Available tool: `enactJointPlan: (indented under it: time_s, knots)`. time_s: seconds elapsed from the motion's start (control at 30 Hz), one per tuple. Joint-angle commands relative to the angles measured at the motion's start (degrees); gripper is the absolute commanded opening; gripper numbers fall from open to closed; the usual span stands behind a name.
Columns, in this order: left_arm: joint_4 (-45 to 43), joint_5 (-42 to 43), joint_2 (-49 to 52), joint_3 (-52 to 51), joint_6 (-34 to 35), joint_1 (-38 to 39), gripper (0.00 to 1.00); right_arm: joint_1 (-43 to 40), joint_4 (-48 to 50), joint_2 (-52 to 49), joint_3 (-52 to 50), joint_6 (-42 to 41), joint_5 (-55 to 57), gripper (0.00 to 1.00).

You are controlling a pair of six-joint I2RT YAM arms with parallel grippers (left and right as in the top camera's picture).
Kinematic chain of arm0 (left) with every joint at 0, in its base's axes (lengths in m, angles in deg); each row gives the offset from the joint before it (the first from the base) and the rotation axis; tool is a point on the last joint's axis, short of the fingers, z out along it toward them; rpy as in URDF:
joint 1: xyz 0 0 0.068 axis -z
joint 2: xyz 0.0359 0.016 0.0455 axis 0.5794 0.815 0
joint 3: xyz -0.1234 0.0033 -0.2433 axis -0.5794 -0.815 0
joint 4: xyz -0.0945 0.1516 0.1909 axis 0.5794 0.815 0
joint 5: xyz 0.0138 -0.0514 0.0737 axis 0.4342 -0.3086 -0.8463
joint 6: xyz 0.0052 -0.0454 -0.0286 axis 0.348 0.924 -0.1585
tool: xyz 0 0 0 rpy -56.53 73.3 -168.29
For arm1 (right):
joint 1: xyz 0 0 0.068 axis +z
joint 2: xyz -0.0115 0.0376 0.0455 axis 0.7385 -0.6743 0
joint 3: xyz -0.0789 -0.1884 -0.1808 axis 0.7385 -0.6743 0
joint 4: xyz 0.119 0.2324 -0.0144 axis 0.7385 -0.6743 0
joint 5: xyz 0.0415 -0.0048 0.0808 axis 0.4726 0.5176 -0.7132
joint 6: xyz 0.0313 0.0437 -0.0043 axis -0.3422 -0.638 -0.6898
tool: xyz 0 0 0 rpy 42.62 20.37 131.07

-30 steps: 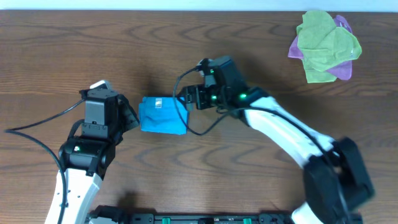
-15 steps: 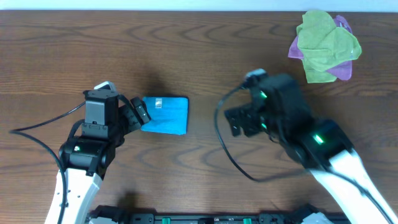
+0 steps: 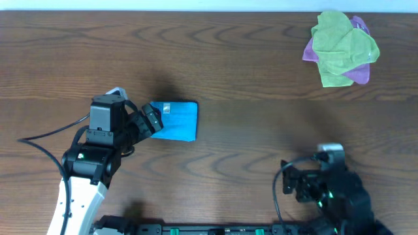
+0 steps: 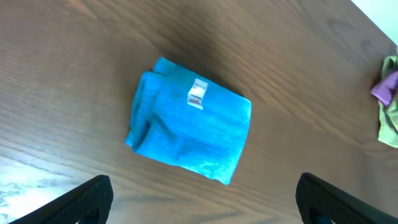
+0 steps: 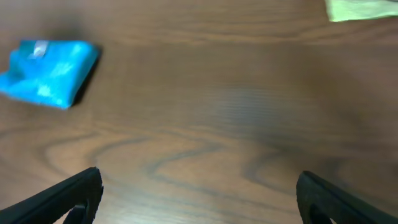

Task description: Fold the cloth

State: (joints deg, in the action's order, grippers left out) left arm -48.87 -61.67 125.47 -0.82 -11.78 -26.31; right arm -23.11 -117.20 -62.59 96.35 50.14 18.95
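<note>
The cloth [image 3: 176, 121] is bright sky-blue and lies folded into a small thick rectangle on the wooden table, left of centre. Its white tag [image 4: 197, 95] faces up near the far edge. My left gripper [image 3: 149, 121] sits just off the cloth's left edge, open, with nothing between its fingers. The left wrist view shows the cloth [image 4: 189, 127] ahead of the wide-apart jaws of the left gripper [image 4: 205, 205], apart from them. My right gripper [image 3: 288, 184] is open and empty over bare table at the near right. From there the cloth [image 5: 50, 71] appears far off to the left.
A lime-green cloth [image 3: 343, 47] lies crumpled on a purple-pink cloth [image 3: 361, 26] at the far right corner of the table. A black rail [image 3: 196, 229] runs along the near edge. The left arm's cable [image 3: 46, 130] trails to the left.
The right arm has drawn back from the cloth's right side to the near right of the table. The left jaws have opened wider next to the cloth, which now lies flatter.
</note>
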Motion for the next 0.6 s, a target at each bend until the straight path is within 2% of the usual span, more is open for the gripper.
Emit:
enactJointPlan:
  time_s: [0.0, 0.2, 0.43, 0.57]
  knots:
    - [0.22, 2.21, -0.39, 0.28, 1.27, -0.09, 0.95, -0.52, 0.11, 4.13, -1.29, -5.33, 7.61, 0.99]
    - [1.16, 2.58, -0.37, 0.26, 4.59, -0.13, 0.95, -0.52, 1.46, 5.14, -1.29, -7.87, 16.35, 0.99]
    - [3.1, 2.56, -0.39, -2.64, 10.58, -0.13, 0.95, -0.52, 1.4, 5.14, -1.29, -7.87, 16.33, 0.99]
    - [-0.2, 2.56, -1.22, -7.28, 15.63, -0.13, 0.95, -0.52, 1.4, 5.14, -1.29, -7.87, 16.33, 0.99]
